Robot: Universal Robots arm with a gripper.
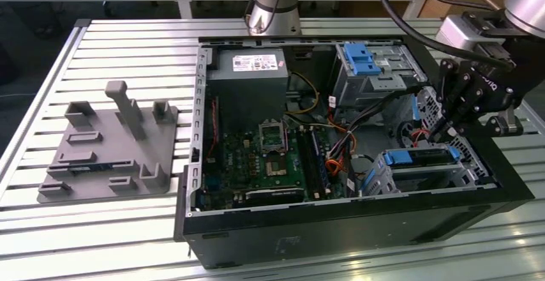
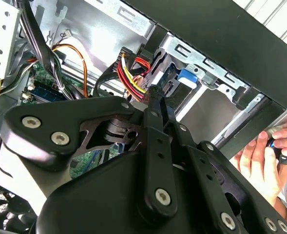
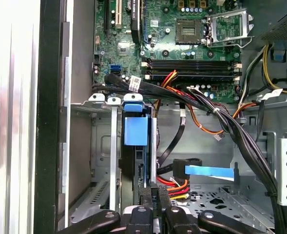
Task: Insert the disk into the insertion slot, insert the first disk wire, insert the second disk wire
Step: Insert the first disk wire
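You see the open computer case lying on the slatted table, with the motherboard facing up. The disk sits already inside the insertion slot, in the corner of the case at the exterior view's right, near the front wall. In the first wrist view the disk stands between the perforated walls of the insertion slot, and its blue carrier handle points to the motherboard.

Your gripper hangs inside the case, just beside the disk, on the side away from the handle. In both wrist views the two black fingers are drawn together with almost no gap. Whether something thin is pinched between them, I cannot tell. The gripper has its tips close to a bundle of red, yellow and black wires. In the first wrist view this bundle lies just beside the gripper.

A blue flat cable with a black connector lies near, but apart from the disk.

The taller grey cage with the blue latch stands at the far wall of the case. A person's hand rests outside the case, and a grey fixture lies on the table at the exterior view's left.
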